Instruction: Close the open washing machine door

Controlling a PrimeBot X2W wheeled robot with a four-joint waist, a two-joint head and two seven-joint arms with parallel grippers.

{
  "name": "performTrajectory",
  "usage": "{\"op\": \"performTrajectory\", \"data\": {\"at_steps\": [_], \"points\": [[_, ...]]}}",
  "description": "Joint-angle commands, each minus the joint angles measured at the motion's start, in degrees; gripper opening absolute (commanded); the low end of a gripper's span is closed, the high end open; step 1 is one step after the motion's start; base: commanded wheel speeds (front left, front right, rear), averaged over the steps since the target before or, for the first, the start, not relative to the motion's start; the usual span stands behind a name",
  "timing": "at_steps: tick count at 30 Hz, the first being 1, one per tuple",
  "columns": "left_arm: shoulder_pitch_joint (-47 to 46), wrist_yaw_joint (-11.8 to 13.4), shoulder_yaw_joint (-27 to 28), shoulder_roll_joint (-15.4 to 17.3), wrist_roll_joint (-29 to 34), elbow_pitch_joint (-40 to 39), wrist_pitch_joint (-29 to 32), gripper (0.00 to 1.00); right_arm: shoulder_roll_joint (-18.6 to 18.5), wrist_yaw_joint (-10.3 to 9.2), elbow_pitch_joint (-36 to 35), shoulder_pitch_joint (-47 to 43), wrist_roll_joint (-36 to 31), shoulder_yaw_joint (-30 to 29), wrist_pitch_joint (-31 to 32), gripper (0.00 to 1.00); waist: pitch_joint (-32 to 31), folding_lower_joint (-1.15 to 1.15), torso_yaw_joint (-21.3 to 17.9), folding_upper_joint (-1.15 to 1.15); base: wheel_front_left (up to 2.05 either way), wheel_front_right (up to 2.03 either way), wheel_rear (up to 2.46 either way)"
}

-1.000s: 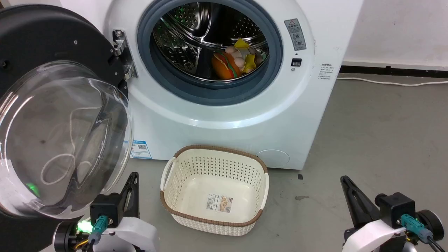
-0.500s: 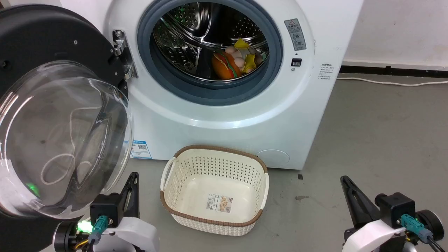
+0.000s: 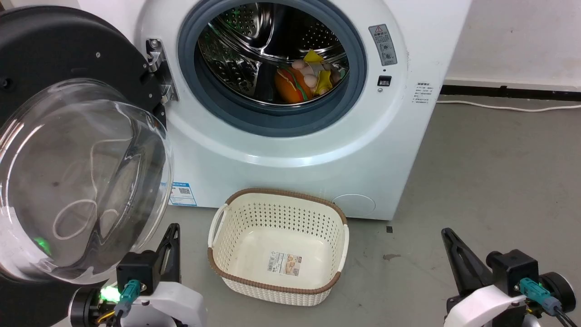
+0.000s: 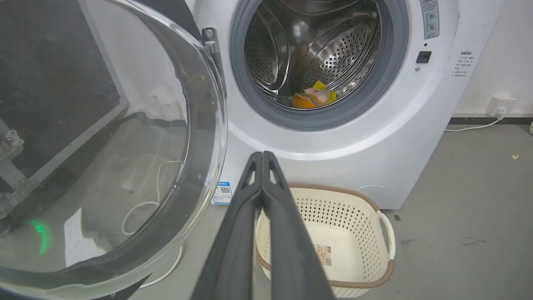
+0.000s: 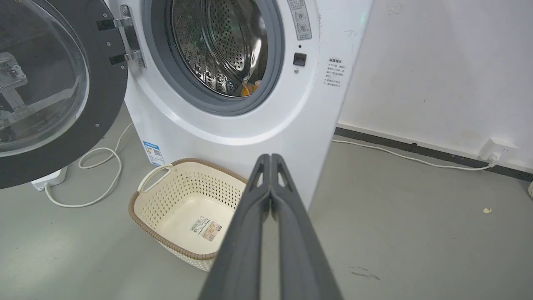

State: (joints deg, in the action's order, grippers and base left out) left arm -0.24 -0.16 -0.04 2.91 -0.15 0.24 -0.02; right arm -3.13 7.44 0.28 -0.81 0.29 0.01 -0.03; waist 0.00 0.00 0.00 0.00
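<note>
The washing machine door (image 3: 77, 177) stands swung wide open to the left of the porthole, hanging from a metal hinge (image 3: 159, 72) at the opening's left edge. Its broad glossy black rim circles a clear glass bowl that bulges out toward the room. The washing machine (image 3: 290, 150), a white front-loader, stands upright on the grey floor (image 3: 476, 181). Its round mouth is uncovered, showing a grey rubber gasket (image 3: 277, 122) around a perforated steel drum (image 3: 245, 41). A small blue label (image 3: 182, 194) sits low on its front, just beside the door's glass.
</note>
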Motion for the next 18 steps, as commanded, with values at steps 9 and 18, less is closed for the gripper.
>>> {"op": "performTrajectory", "data": {"at_steps": [9, 18], "points": [[0.0, 0.0, -0.1, 0.0, -0.2, -0.1, -0.7, 1.0, 0.0, 0.0, 0.0, -0.1, 0.8, -0.2, -0.7, 1.0, 0.0, 0.0, 0.1, 0.0, 0.0, 0.0, 0.0], [0.1, -0.1, -0.3, 0.0, -0.6, -0.2, -1.8, 1.0, 0.0, 0.01, -0.1, -0.3, 1.1, -0.4, -1.8, 1.0, 0.0, 0.0, 1.1, 0.0, 0.0, 0.0, 0.0]]}}
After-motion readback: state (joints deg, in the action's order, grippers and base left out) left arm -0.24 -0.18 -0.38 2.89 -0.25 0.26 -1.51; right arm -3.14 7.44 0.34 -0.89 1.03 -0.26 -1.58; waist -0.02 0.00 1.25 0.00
